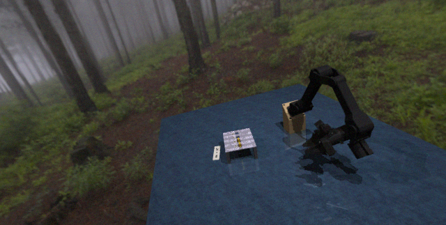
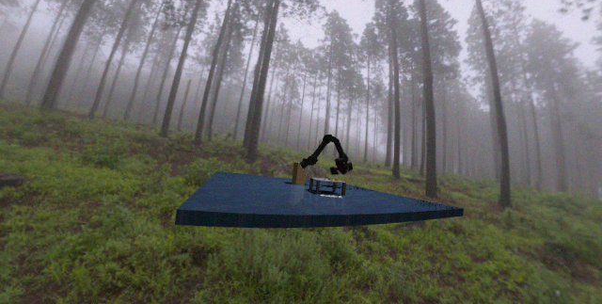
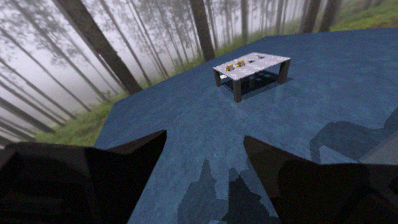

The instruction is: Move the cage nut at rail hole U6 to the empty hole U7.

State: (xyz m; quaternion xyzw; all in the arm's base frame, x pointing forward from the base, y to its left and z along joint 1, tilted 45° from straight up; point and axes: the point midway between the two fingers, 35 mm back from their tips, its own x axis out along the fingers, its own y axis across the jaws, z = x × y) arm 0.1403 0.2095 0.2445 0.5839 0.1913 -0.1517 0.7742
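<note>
The speckled pale rail plate [image 1: 249,137] [image 3: 265,63] stands on dark legs. Two small yellow-and-metal cage nuts sit in its row of holes: one nut [image 1: 238,139] [image 3: 240,63] is nearer the middle, the other nut [image 1: 239,145] [image 3: 229,67] nearer one end. Hole numbers are unreadable, so I cannot tell which is at U6. Dark empty holes show beyond the nuts in the wrist view. The spring wings are too small to see. My black gripper [image 1: 306,148] [image 3: 205,135] is open, with nothing between its fingers, above the table and well away from the plate.
A tan block [image 1: 294,124] [image 2: 298,174] stands by the arm's base on the blue table [image 1: 195,190] [image 2: 245,200]. A small white card with dark marks [image 1: 216,152] lies beside the rail stand.
</note>
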